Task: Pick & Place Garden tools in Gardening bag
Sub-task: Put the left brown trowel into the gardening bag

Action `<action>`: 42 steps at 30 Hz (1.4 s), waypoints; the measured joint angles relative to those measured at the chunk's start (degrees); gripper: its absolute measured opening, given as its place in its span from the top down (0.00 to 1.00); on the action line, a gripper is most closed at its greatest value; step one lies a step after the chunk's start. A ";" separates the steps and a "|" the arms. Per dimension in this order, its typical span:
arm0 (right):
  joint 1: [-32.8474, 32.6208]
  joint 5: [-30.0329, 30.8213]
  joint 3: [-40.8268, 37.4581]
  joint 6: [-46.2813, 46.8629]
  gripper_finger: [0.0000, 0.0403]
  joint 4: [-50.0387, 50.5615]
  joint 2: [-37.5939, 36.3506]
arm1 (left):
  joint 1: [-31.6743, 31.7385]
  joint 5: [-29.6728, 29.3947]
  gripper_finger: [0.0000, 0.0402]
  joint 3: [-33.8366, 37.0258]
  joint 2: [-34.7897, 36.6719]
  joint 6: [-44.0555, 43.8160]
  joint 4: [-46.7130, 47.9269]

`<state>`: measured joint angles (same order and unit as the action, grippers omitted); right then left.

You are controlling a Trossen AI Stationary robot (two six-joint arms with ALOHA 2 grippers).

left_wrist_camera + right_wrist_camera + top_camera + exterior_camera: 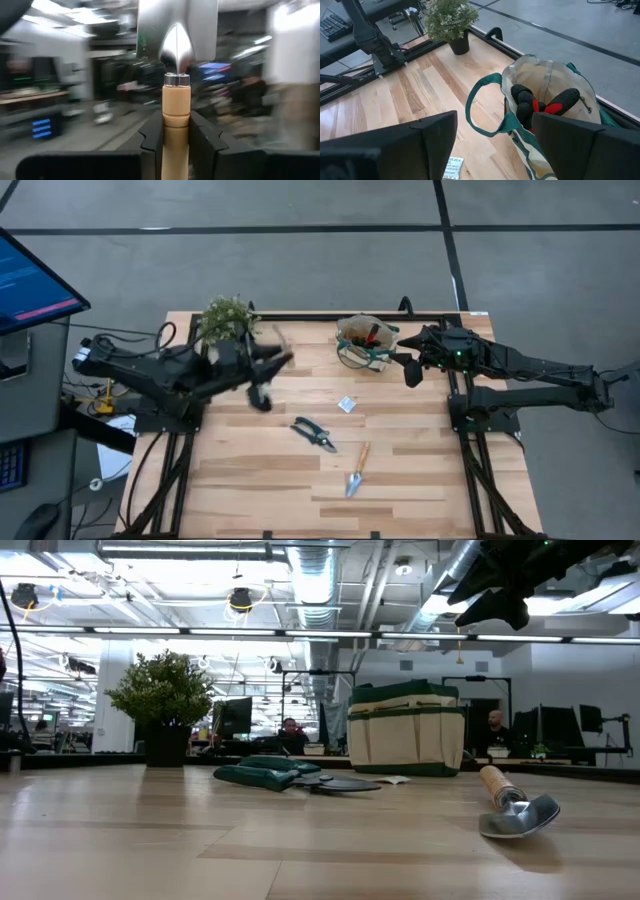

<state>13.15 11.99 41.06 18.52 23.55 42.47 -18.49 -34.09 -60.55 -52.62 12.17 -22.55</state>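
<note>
The left gripper (176, 142) clamps the wooden handle of a silver-bladed tool (176, 95), lifted beside the potted plant (226, 319). The right gripper (409, 370) hangs open beside the bag (364, 344). Shears (314, 433) and trowel (356, 471) lie on the table (260, 490).

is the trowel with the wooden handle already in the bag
No, the trowel lies flat on the table, well apart from the bag.

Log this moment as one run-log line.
left gripper: shut on wooden-handled tool, aloft | right gripper: open over gardening bag | shears, trowel: on table
</note>
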 joint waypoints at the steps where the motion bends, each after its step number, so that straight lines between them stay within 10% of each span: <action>1: 0.00 -0.01 0.00 0.00 0.38 0.00 -0.01 | 1.28 -1.52 0.85 0.00 -0.29 0.83 0.64; 13: 0.00 -0.09 0.00 -0.73 0.38 0.04 -0.01 | 14.13 -21.84 0.85 -0.65 -6.37 17.13 0.68; 21: 0.11 -0.03 0.00 -0.45 0.38 0.01 0.00 | 20.68 -31.43 0.85 -5.56 -12.98 42.81 0.44; 33: 0.11 4.83 0.00 1.49 0.38 0.02 -0.01 | 30.66 -25.68 0.85 -13.83 -18.85 67.89 -6.04; 42: 0.11 5.05 0.00 1.07 0.38 0.04 -0.01 | 30.78 -5.51 0.85 -20.64 -21.48 95.61 -17.74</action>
<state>13.26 17.04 41.06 19.59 23.59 42.46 12.29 -39.60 -81.19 -74.10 107.78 -40.29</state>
